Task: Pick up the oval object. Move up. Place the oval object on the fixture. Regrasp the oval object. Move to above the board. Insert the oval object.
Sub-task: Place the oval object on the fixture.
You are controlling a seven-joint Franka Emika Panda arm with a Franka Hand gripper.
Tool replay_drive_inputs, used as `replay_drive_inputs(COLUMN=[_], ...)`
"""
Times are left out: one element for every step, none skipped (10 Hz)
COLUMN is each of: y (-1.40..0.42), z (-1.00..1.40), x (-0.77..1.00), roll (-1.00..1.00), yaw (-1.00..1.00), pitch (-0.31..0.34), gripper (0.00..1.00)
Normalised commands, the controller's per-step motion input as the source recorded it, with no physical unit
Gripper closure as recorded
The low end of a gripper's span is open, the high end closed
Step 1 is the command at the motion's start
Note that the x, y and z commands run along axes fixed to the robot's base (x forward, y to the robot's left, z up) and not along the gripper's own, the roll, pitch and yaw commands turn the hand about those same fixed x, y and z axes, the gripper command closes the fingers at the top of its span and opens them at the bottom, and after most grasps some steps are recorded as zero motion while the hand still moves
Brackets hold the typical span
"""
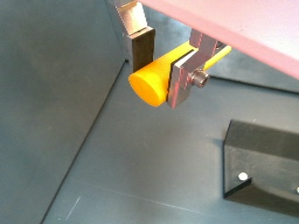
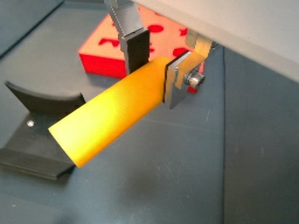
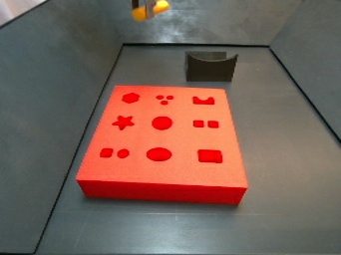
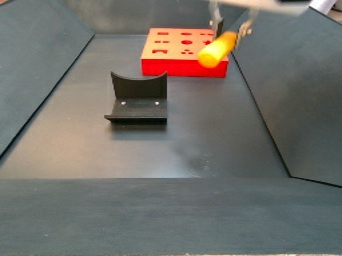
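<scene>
You've got the large flat bright red rectangular board (image 3: 163, 141) lying on the dark grey floor of the bin (image 4: 160, 150); its cut-outs (star, circles, oval, squares, hexagon) all look unfilled in a side view. The small dark, near-black fixture with the curved notch (image 4: 136, 98) stands apart from the board, nothing resting in the notch.

The smooth yellow-orange oval peg (image 2: 114, 114) is off the floor, in the gripper (image 1: 163, 63), up in the air. Its long axis runs across the jaws, tilted rather than level: in a wrist view one long stretch sticks out toward the camera (image 2: 82, 140), and a short yellow bit (image 1: 219, 52) shows past the far plate.

Jaws are clamped on the peg: flat silver fingers (image 2: 179, 77) with dark pads press its two sides, near one end rather than mid-length.

In a side view the gripper sits at the frame's top edge (image 3: 147, 8), mostly cropped; in another the peg (image 4: 218, 51) hangs in front of the board's near corner.
</scene>
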Motion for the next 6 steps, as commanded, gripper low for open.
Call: replay_drive_inputs(y=[0.02,0.02,-0.24,-0.24,-0.22,-0.17], z=[0.42,0.20,0.05,0.02,0.02,0.00], x=[0.00,0.00,1.00,1.00,1.00,1.00], roll=[0.06,0.06,0.16,0.17,0.18,0.21], yaw=[-0.01,-0.01,1.00,1.00,1.00,1.00], pitch=[0.069,0.079,-0.122,-0.120,-0.123,-0.135], gripper=[1.00,1.00,1.00,1.00,1.00,1.00])
